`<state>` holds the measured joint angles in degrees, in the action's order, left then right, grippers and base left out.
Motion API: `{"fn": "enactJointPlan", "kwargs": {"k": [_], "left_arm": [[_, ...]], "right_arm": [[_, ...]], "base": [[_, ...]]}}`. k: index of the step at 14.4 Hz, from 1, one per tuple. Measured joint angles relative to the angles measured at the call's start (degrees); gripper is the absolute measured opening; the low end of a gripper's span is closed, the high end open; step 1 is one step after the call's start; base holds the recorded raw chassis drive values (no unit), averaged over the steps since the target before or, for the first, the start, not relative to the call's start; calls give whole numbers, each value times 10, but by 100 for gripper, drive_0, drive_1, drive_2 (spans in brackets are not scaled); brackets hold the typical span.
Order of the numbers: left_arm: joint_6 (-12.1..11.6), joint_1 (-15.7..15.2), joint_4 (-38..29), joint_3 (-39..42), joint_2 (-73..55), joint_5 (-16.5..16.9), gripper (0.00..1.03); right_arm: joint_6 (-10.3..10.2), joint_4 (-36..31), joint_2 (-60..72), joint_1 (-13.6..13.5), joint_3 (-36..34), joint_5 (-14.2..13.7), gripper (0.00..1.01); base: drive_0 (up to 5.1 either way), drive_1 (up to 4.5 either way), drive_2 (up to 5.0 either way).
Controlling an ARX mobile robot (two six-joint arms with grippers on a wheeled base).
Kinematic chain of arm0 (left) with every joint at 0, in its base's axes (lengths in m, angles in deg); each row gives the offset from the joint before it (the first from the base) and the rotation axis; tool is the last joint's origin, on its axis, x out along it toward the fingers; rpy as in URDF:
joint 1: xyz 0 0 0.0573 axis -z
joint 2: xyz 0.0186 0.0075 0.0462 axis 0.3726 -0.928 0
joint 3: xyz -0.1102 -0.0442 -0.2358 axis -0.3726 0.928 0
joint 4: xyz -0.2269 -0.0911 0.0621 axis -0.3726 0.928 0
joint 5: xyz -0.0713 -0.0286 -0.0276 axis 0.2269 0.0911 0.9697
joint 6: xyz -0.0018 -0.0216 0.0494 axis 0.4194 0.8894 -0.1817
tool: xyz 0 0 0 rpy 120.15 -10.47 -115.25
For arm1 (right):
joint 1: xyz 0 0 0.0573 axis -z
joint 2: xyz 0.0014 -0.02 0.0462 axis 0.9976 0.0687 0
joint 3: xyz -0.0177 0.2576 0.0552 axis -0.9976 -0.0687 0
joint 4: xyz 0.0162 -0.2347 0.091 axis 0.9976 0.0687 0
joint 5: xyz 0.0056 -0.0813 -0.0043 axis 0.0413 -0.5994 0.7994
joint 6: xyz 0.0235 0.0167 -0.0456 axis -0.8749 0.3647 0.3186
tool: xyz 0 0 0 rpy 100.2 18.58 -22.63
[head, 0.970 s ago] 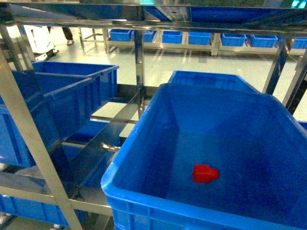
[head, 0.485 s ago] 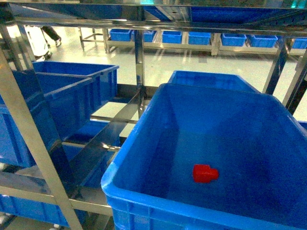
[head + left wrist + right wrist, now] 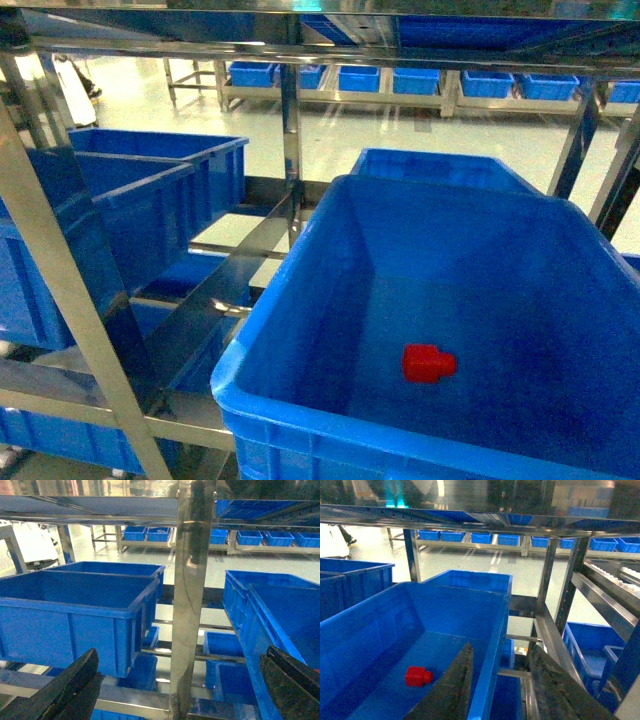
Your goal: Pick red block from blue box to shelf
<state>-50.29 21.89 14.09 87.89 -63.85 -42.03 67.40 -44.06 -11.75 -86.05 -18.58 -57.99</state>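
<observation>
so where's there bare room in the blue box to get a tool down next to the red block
The blue box floor is bare nearly everywhere. The red block lies alone near the middle-front, clear of every wall, with open floor on its left, right and behind toward the far wall. The shelf upright and rails crowd the outside of the left rim. The right tool straddles the right rim.

Head looks down into blue box (image 3: pixel 300 300); wrists face level, sharing shelf (image 3: pixel 192 580)

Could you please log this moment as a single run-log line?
phase: pre-grasp | red block: on floor of blue box, untouched | left end effector: open | right end effector: open, above box's right rim
</observation>
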Motion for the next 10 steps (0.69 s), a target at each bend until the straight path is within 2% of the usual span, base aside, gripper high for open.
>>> {"fn": "enactJointPlan", "kwargs": {"k": [1,4,8,10], "left_arm": [[0,0,0,0,0,0,98],[0,0,0,0,0,0,98],[0,0,0,0,0,0,98],[0,0,0,0,0,0,98]], "right_arm": [[0,0,0,0,0,0,47],[0,0,0,0,0,0,67],[0,0,0,0,0,0,100],[0,0,0,0,0,0,97]], "base": [[0,0,0],[0,0,0],[0,0,0],[0,0,0]]}}
